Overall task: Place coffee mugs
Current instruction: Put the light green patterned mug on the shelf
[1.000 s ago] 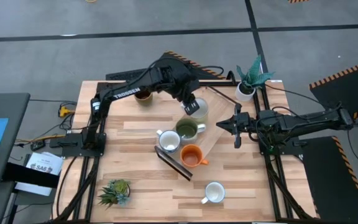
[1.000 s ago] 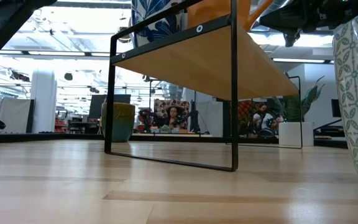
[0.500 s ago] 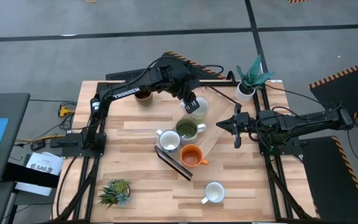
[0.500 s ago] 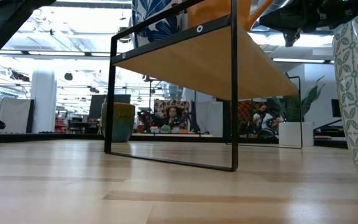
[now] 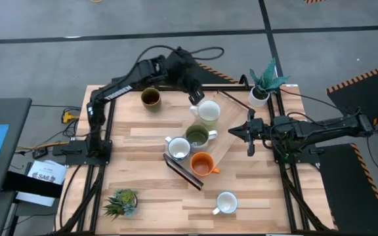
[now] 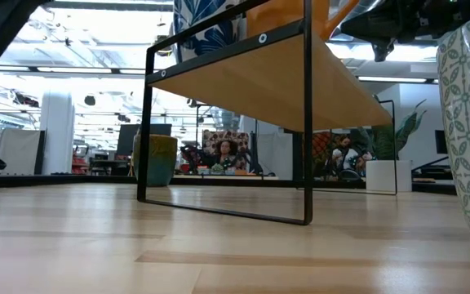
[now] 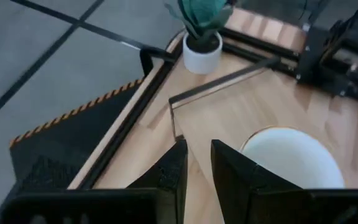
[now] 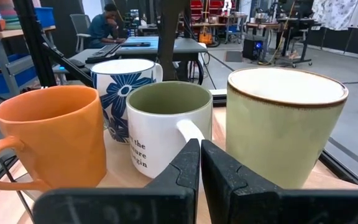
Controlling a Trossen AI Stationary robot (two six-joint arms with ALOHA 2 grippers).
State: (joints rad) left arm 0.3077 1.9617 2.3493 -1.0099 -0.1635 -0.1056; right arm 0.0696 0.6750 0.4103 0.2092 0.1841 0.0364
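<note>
Since 1 s ago your left gripper point(image 5: 195, 98) has let go of the pale mug point(image 5: 208, 112) and lifted back off it; arm now reaches from farther back.

- L fingers point(image 7: 173, 171): slightly apart, holding nothing, just behind the pale mug, which sits upright on the raised wooden shelf point(image 5: 223, 145).
- R gripper point(image 5: 247, 131): fingers point(image 8: 188, 163) pressed together, empty, beside shelf, facing the mugs.
- Shelf, same row: olive mug point(image 5: 197, 136), orange mug point(image 5: 203, 164), blue-flower mug point(image 5: 178, 148).
- Table point(image 5: 136, 167): dark brown mug point(image 5: 150, 98) near back left; white mug point(image 5: 226, 202) near front.
- Misc: teal-leaf pot point(image 5: 262, 87) back right; spiky plant point(image 5: 121, 202) front left.
</note>
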